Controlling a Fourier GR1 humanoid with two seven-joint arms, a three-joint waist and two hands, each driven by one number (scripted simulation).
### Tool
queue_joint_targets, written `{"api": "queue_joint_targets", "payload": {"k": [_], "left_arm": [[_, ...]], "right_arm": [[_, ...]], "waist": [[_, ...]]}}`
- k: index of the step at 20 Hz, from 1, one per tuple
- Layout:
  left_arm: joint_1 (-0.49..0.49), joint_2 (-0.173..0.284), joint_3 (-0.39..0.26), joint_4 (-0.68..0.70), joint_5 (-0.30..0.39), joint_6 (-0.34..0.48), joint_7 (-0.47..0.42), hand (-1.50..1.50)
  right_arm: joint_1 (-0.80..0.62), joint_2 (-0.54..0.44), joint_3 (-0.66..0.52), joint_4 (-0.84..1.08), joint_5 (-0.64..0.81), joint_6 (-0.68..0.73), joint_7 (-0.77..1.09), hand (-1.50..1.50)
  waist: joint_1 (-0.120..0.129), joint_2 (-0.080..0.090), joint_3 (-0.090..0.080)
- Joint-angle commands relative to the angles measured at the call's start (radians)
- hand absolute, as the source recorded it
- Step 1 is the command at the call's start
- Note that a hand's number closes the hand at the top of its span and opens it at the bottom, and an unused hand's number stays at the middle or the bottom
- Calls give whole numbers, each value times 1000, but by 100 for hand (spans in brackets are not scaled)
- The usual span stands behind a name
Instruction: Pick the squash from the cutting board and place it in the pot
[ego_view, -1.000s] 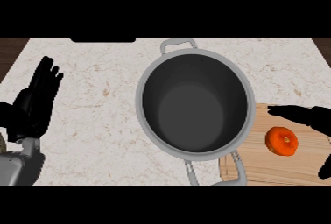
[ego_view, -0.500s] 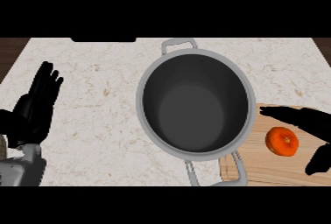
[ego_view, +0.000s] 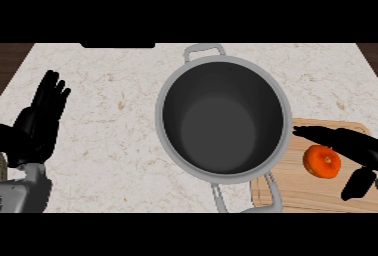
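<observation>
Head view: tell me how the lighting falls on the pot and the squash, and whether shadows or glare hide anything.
Head view: light is even and soft, with no glare on the grey pot; its inside darkens toward the walls but shows nothing in it. The orange squash on the cutting board is plainly lit. The black right hand above it shows little surface detail, as does the left hand.

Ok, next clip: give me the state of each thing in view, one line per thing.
Large grey metal pot: upright, nothing inside.
Orange round squash: on the board, not lifted.
Light wooden cutting board: flat on the counter, beside the pot.
Right hand: open, fingers and thumb around the squash, not closed on it.
Left hand: open, resting at the left edge.
</observation>
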Motion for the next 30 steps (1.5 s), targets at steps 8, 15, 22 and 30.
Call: {"api": "queue_joint_targets", "payload": {"k": [8,15,22,30], "left_arm": [[-20,-23,24,-50,-21,-13,75,0],[-60,-44,39,36,-51,-22,34,0],[-20,-38,32,15,-50,-15,30,0],[0,-27,39,14,-53,-15,37,0]], "right_arm": [[-85,83,23,109,157,-88,-166,150],[25,39,-24,93,175,-163,-263,150],[25,539,219,-175,285,-105,327,150],[86,683,330,-409,272,-266,674,150]], "waist": [[4,0,0],[-4,0,0],[-12,-30,-11],[-34,-46,0]]}}
